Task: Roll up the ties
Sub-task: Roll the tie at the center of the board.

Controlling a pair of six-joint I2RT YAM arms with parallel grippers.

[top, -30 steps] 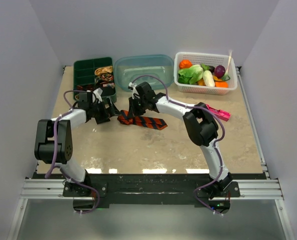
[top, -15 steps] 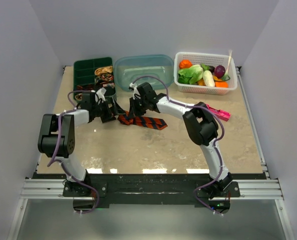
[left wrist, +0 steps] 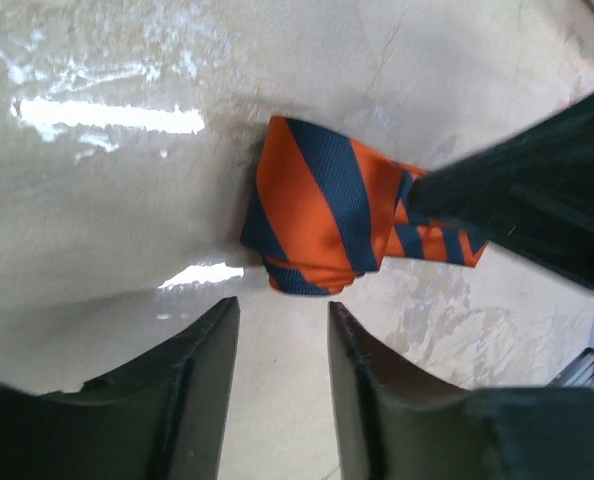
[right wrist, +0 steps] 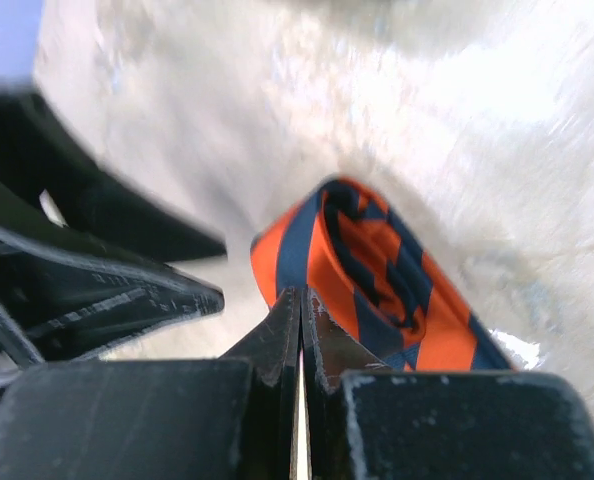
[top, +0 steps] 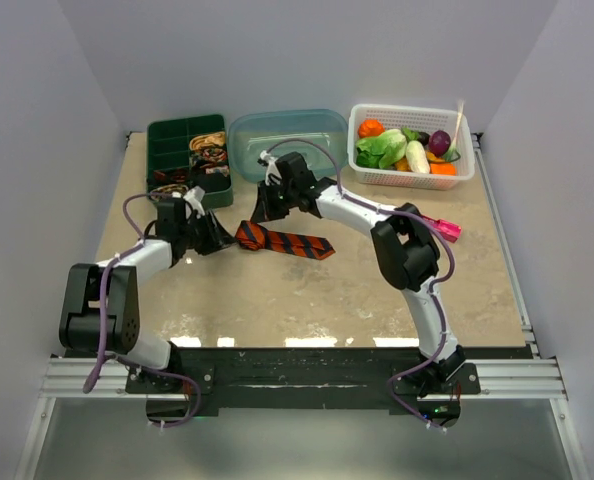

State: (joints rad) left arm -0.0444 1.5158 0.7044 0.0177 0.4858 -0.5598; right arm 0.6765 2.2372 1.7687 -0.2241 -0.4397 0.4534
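Orange tie lies just in front of the clear blue tub, one end folded, the rest flat: rolling barely begun. My left end effector gapes empty; my right end effector is pressed together beside the fold.

The top external camera looks down from above and behind the arm bases onto the whole counter. The left wrist camera rides low and close, facing past the left fingers toward the orange tie. The right wrist camera, closer and blurred, looks along the right fingers at seemingly the same folded end.
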